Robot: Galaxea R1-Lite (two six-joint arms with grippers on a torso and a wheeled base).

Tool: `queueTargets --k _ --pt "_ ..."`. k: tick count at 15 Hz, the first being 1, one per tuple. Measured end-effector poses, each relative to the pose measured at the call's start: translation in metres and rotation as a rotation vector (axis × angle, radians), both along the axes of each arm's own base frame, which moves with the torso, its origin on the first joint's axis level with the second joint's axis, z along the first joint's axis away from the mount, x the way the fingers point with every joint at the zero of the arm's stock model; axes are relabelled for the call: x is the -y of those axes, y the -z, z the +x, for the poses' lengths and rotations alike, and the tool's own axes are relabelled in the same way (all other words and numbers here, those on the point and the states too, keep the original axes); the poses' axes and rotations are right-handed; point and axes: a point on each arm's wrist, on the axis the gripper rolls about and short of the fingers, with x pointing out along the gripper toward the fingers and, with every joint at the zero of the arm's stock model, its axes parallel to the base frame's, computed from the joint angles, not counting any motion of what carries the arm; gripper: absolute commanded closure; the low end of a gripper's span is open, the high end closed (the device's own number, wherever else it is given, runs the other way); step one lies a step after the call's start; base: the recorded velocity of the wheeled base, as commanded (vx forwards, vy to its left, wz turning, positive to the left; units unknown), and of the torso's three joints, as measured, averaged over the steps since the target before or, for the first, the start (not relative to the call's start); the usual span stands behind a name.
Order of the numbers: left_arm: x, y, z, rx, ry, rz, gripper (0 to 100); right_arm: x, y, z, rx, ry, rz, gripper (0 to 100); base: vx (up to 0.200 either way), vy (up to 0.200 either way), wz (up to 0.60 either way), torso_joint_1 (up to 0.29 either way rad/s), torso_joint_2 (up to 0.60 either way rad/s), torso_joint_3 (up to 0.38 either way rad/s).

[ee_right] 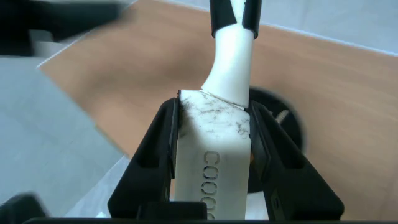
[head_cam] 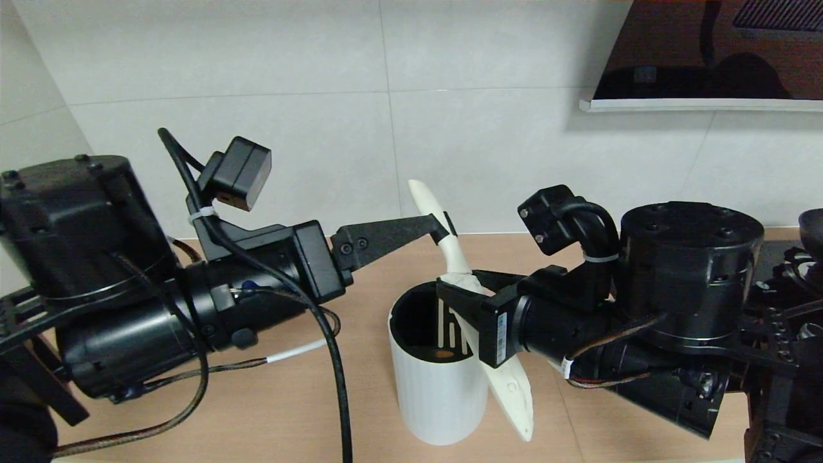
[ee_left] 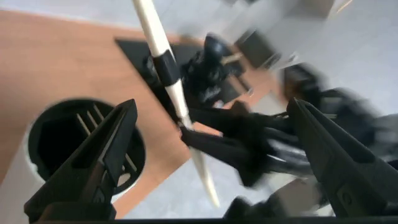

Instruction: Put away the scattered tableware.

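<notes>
Seemingly level, right end effector [head_cam: 461,281] clamps spatula [head_cam: 514,386].

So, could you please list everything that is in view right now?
holder: one, white with a black inside, upright on the counter.
spatula: one, white with a black band on its handle, held tilted above the holder.
utensils in the holder: count unclear, if any.
counter: one, light wood.
cooktop: one, black, on the counter's right end.
hood: one, dark, upper right on the wall.
wall tiles: white, behind the counter.
left gripper: black, fingers open on either side of the spatula's handle.
right gripper: black, fingers shut on the spatula's wide part.
</notes>
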Motion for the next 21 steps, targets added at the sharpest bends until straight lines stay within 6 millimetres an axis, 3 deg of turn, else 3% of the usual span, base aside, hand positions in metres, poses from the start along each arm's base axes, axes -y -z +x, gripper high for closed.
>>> queueTargets --k 7,19,20,21 --pt "0.030 0.028 0.019 0.000 -0.066 0.009 0 -0.004 0.002 -0.005 -0.005 -0.022 -0.006 100 0.000 0.000 0.00 0.000 0.00 0.000" --pt "0.037 0.039 0.029 0.003 -0.092 0.006 0 -0.003 0.006 -0.007 -0.011 -0.027 -0.021 100 0.000 0.000 0.00 0.000 0.00 0.000" --pt "0.038 0.039 0.029 0.003 -0.092 0.006 100 -0.003 0.006 -0.007 -0.012 -0.027 -0.022 100 0.000 0.000 0.00 0.000 0.00 0.000" --pt "0.038 0.039 0.029 0.003 -0.093 0.006 100 -0.004 0.007 -0.007 -0.012 -0.028 -0.022 100 0.000 0.000 0.00 0.000 0.00 0.000"
